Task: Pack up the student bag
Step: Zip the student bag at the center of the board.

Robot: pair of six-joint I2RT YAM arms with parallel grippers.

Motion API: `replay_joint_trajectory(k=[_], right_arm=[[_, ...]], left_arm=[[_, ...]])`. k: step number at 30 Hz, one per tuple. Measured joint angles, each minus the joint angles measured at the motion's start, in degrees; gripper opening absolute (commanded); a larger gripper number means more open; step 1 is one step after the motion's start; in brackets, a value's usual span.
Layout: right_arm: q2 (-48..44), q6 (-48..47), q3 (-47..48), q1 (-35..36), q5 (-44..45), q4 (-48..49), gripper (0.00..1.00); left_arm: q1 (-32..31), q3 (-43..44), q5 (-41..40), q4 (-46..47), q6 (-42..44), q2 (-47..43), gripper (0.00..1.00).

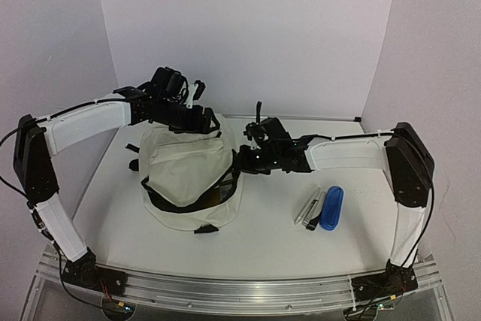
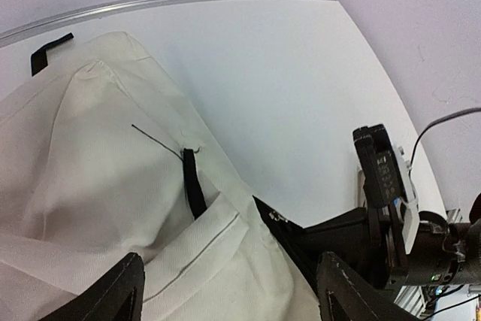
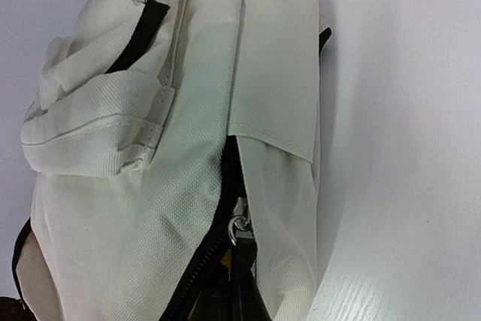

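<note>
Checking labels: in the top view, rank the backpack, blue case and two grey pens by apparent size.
1. student bag.
2. blue case.
3. The two grey pens, slimmer than the case; they look alike, so unranked between themselves.

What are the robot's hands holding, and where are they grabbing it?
The right gripper pinches the student bag by its zipper pull, it seems. The left gripper is open, holding nothing.
</note>
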Motion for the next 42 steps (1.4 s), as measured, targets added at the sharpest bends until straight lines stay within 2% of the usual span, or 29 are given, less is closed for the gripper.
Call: replay_joint_trajectory(k=[13,24,42], right_arm=[[-5.1,0.3,-7.2,0.0,-4.4,0.6,0.00],[-7.8,1.2,-12.3,1.6,-7.2,1.2,0.00],[-11.5,3.2,-14.9,12.0,-12.2,0.8,0.00]], left_arm=[[0.4,0.5,9.9,7.5,-4.0,13.6,0.80],[1.1,0.5,10.9,12.4,-7.4,14.7,0.81],[2.3,-1.6,10.4,17.0,-9.4,15.4,0.82]])
